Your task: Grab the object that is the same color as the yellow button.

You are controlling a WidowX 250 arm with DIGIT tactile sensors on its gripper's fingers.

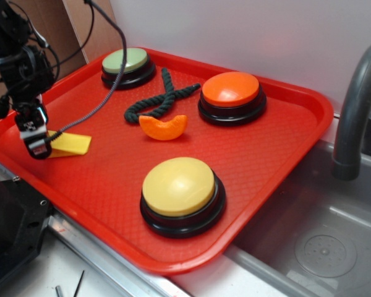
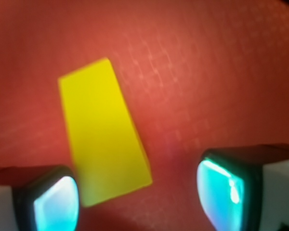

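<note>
Hovering my end effector (image 2: 137, 197) spread wide over the yellow wedge (image 2: 103, 137) at the red tray's (image 1: 284, 154) left edge; wedge sits off-center toward my left finger (image 2: 55, 204), long axis running away from me.

Red tray (image 1: 284, 142) holds buttons, wedge (image 1: 71, 144), crescent (image 1: 163, 127), rope (image 1: 161, 99).

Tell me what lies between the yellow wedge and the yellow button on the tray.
Nothing: in the exterior view only bare red tray separates the yellow wedge from the yellow button. The orange crescent sits farther back, off that line.
</note>
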